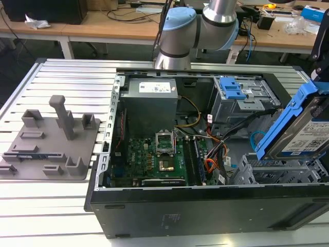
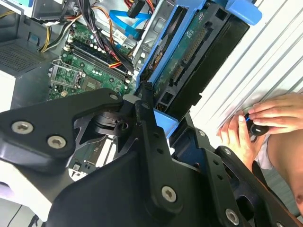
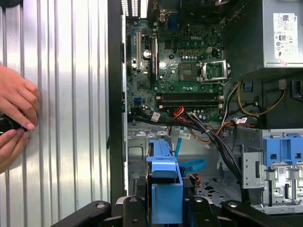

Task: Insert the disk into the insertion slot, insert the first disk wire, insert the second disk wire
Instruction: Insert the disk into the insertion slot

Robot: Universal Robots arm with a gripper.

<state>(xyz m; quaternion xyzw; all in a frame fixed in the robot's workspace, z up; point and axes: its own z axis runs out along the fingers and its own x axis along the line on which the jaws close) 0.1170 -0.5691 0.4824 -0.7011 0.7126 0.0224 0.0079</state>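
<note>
The disk (image 1: 308, 135), a silver drive in a bright blue caddy, hangs tilted at the exterior view's right, its lower edge just above the insertion slot (image 1: 275, 172), a light grey perforated cage in the open case. My gripper (image 3: 163, 208) is shut on the caddy's end. In the second wrist view the gripper (image 2: 158, 120) clamps the blue frame under the disk's (image 2: 189, 52) circuit-board side. The second disk wire (image 1: 255, 140), a thin light-blue cable, loops loose beside the cage and also shows in both wrist views (image 3: 193, 165) (image 2: 128, 21). I cannot pick out the first disk wire among the dark bundles.
A grey bay with a blue latch (image 1: 236, 92) stands behind the cage. The motherboard (image 1: 154, 154) and power supply (image 1: 149, 90) fill the case's left. A person's hands (image 3: 14, 118) rest on the ribbed table beside the case. A grey fixture (image 1: 51, 139) sits on the table.
</note>
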